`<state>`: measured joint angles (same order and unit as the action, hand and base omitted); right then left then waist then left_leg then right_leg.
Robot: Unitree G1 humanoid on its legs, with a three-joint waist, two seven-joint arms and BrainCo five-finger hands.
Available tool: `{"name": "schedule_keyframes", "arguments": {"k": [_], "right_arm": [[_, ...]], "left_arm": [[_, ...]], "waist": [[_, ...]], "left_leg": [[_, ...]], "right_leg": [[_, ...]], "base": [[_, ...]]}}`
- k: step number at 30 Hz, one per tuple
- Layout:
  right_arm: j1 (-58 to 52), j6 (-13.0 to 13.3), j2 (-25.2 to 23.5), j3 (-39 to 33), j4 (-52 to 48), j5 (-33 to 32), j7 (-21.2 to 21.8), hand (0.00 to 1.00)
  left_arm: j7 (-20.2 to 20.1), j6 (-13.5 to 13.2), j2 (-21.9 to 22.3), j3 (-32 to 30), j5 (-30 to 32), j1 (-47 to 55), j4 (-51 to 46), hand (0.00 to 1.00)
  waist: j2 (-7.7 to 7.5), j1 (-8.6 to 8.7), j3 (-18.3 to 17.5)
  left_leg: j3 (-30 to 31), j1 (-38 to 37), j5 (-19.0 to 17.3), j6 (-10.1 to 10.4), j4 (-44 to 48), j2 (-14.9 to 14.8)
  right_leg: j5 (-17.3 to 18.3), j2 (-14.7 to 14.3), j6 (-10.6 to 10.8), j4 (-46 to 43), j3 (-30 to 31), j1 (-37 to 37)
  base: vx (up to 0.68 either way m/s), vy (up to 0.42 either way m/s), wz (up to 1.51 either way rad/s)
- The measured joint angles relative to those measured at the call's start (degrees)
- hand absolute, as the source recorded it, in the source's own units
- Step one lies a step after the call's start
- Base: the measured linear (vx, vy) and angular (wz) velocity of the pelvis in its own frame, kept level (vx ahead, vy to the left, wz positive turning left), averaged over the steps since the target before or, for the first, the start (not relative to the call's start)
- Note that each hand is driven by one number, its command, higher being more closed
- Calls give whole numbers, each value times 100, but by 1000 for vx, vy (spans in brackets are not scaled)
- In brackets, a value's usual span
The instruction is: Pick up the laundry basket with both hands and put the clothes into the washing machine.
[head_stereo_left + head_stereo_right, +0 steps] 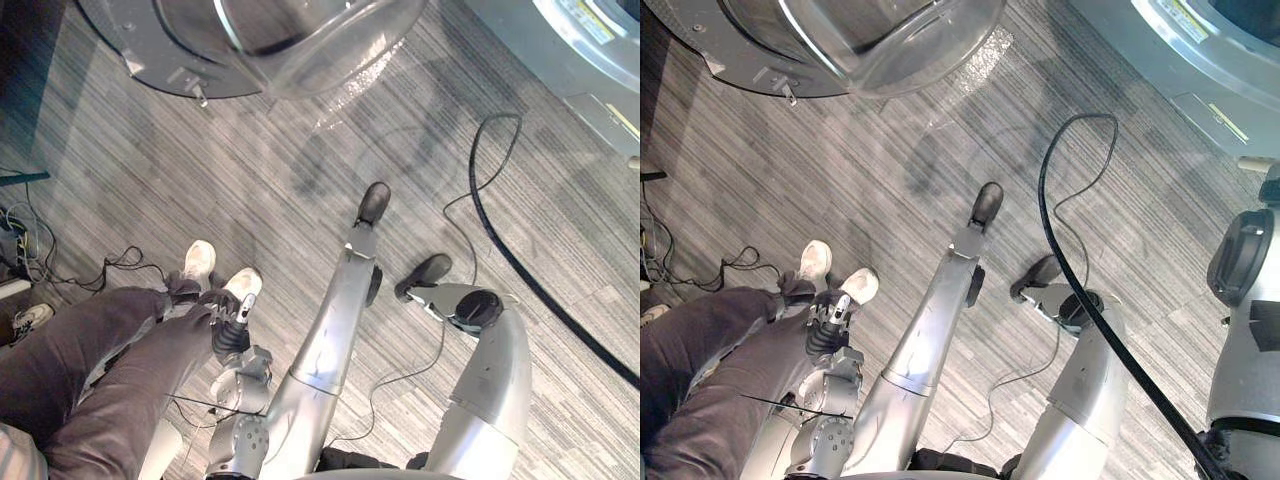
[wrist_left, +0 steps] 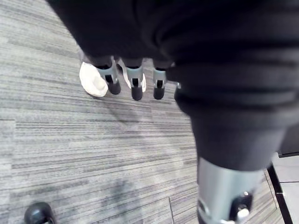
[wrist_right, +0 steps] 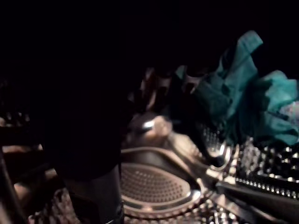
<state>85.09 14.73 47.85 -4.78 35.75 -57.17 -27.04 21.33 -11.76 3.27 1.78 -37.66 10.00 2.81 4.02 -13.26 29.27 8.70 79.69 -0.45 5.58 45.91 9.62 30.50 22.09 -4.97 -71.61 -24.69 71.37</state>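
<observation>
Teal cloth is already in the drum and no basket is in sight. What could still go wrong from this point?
1. The left hand hangs open right beside a person's white shoes; a swing of that arm could strike the person.
2. The right hand is inside the perforated steel drum next to the crumpled teal cloth; pulling out could snag the cloth and drag it out.
</observation>
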Motion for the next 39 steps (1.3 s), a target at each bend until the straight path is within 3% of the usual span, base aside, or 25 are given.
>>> {"name": "schedule_keyframes", "arguments": {"k": [4, 10, 12, 17, 19, 23, 25, 27, 30, 34, 39], "right_arm": [[-853, 47, -766, -545, -491, -82, 136, 0], [-2536, 423, -2978, -851, -2021, -245, 179, 0], [-3323, 549, -3776, -702, -2420, -241, 197, 0], [-5136, 467, -4968, 20, -2745, 173, 231, 0], [-6186, 422, -5380, 431, -3008, 297, 378, 0], [-7483, 245, -5245, 1023, -3361, 666, 712, 0], [-8081, 165, -5225, 1039, -3485, 958, 881, 0], [-8839, -20, -5174, 1039, -3511, 1179, 1120, 0], [-9792, -292, -5053, 1040, -3778, 1486, 1384, 0], [-10501, -461, -5052, 1023, -4170, 1846, 1754, 0], [-11313, -644, -5101, 829, -4397, 2104, 2148, 0]], "left_arm": [[0, 2, -2, 1, 0, -65, 17, 0], [1, 34, 5, -35, -3, -426, 525, 0], [-1, 90, 10, -99, -5, -453, 684, 0], [0, 201, 69, -416, -8, -419, 1049, 0], [-6, 255, 70, -415, 1, -332, 1133, 0], [-28, 414, 71, -412, 86, -141, 1151, 0], [-106, 415, 76, -448, 147, -40, 1138, 0], [-174, 463, 69, -472, 368, 113, 1121, 0], [-371, 525, 21, -499, 705, 286, 772, 0], [-502, 505, 14, -941, 1058, 664, -51, 0], [-464, 425, 15, -1876, 1340, 1003, -879, 0]], "waist": [[15, 3, -10], [34, 162, -35], [29, 177, -53], [-1, 193, -342], [-129, 297, -470], [-256, 364, -545], [-339, 466, -595], [-455, 645, -757], [-538, 730, -982], [-545, 942, -1255], [-497, 996, -1582]], "left_leg": [[17, -169, -15, -15, 7, -63], [-28, -714, -118, -90, -49, -165], [-43, -1097, -118, -96, -197, -183], [-140, -1973, -138, -136, -681, -361], [-292, -2598, -95, -197, -1055, -506], [-482, -3589, -70, -272, -1569, -779], [-582, -4066, -114, -335, -1761, -857], [-737, -4636, -191, -435, -2025, -957], [-1003, -5265, -319, -502, -2288, -1080], [-1414, -5947, -442, -570, -2607, -1210], [-1748, -6518, -628, -563, -2806, -1336]], "right_leg": [[0, -92, 0, 107, -33, -216], [-4, -212, -7, 317, -26, -786], [-27, -250, -46, 477, -27, -1147], [-106, -400, -139, 1072, -153, -2051], [-162, -445, -91, 1457, -241, -2673], [-402, -800, 125, 2303, -215, -3667], [-524, -926, 192, 2696, -169, -4154], [-684, -1092, 391, 3233, -107, -4745], [-879, -1269, 505, 3830, 22, -5342], [-1118, -1448, 625, 4457, 340, -5918], [-1327, -1642, 610, 5087, 637, -6443]], "base": [[-47, 80, -9], [-55, 94, -10], [-35, 78, -2], [24, 56, -3], [100, 11, 15], [153, 5, -29], [176, 46, -33], [177, 62, -37], [169, 68, -46], [117, 61, -59], [108, 33, -39]]}}
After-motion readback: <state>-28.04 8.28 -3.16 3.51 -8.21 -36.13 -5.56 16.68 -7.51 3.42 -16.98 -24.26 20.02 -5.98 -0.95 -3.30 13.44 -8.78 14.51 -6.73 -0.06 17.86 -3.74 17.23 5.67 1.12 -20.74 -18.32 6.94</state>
